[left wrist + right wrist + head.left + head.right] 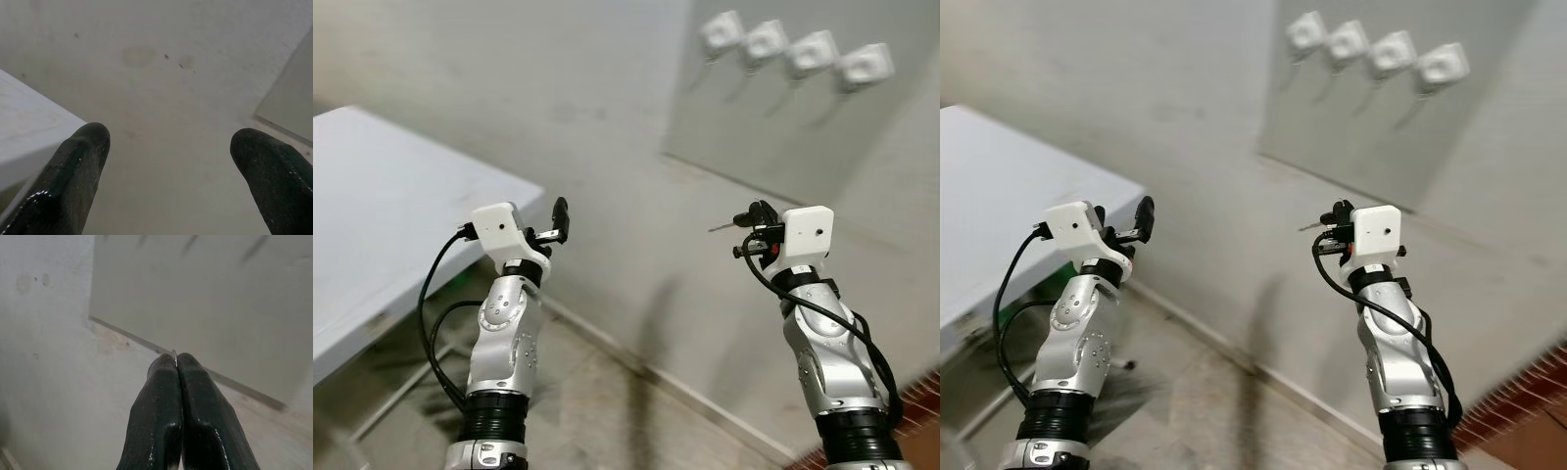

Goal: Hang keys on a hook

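both fingers of the right gripper (176, 363) are pressed tight together, and a thin sliver of metal ring (174, 355) pokes out between their tips. from the head views, a slim grey key (723, 226) juts sideways from that gripper toward the robot's left, level and pointing at the wall. the right gripper is raised in front of the wall (607, 117), below the hooks.

four white hooks (795, 51) sit in a row high on a pale panel (773, 127) fixed to the wall, each blurred, with faint shadows slanting down beneath them. the key is well apart from them, lower down, near the panel's bottom edge as seen from the head.

the left gripper (168, 152) has its fingers (80, 161) spread wide apart with nothing between them; through the gap is bare wall with a few dark specks. it is held up at about the same height as the right one, well apart from it, just beside the corner of a white table (382, 215) on the robot's left.

below, a pale skirting (636, 367) runs along the foot of the wall above a mottled floor (597, 421). a strip of red brick (925, 392) shows at the far right.
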You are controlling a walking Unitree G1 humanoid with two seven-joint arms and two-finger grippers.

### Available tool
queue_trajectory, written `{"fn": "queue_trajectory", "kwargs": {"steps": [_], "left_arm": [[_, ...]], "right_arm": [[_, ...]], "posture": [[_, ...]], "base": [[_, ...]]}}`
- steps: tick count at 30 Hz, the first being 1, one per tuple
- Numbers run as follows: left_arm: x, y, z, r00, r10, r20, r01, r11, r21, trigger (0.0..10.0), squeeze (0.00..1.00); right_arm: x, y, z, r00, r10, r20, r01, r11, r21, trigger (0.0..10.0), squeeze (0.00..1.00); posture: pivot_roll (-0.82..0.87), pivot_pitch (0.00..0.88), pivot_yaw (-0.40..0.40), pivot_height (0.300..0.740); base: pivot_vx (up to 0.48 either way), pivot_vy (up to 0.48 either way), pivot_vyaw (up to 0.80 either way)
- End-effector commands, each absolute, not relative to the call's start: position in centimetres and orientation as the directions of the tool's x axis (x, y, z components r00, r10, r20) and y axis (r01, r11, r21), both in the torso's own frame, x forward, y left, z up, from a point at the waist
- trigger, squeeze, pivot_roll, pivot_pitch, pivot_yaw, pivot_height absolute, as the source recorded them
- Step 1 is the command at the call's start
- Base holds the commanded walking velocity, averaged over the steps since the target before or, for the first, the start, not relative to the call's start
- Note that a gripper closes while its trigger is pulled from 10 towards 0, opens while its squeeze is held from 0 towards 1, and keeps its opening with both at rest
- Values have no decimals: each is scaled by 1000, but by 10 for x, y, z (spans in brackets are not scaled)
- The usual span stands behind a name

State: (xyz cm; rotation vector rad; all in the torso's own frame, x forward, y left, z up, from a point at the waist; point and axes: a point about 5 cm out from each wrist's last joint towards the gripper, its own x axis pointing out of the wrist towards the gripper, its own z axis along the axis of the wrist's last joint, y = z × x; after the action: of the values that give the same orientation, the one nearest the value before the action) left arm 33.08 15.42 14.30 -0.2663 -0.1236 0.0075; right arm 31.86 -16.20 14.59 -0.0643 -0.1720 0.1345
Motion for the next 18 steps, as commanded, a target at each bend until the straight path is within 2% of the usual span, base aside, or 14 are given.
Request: {"fn": "queue_trajectory", "kwargs": {"steps": [1, 11, 18], "left_arm": [[331, 156, 145, 992, 36, 118, -4, 965, -263, 10000, 0], [330, 151, 144, 995, 32, 95, -5, 962, -272, 10000, 0], [328, 146, 144, 995, 16, 99, 12, 960, -281, 10000, 0]], "right_arm": [[321, -160, 155, 968, 153, 201, -140, 987, -79, 10000, 0], [323, -163, 157, 973, 145, 182, -131, 988, -85, 10000, 0], [324, -162, 157, 973, 146, 178, -133, 988, -81, 10000, 0]], "posture": [[-16, 0, -53, 740], [-16, 0, -55, 740], [-16, 0, -56, 740]], "base": [[0, 0, -419], [0, 0, -42], [0, 0, -731]]}}
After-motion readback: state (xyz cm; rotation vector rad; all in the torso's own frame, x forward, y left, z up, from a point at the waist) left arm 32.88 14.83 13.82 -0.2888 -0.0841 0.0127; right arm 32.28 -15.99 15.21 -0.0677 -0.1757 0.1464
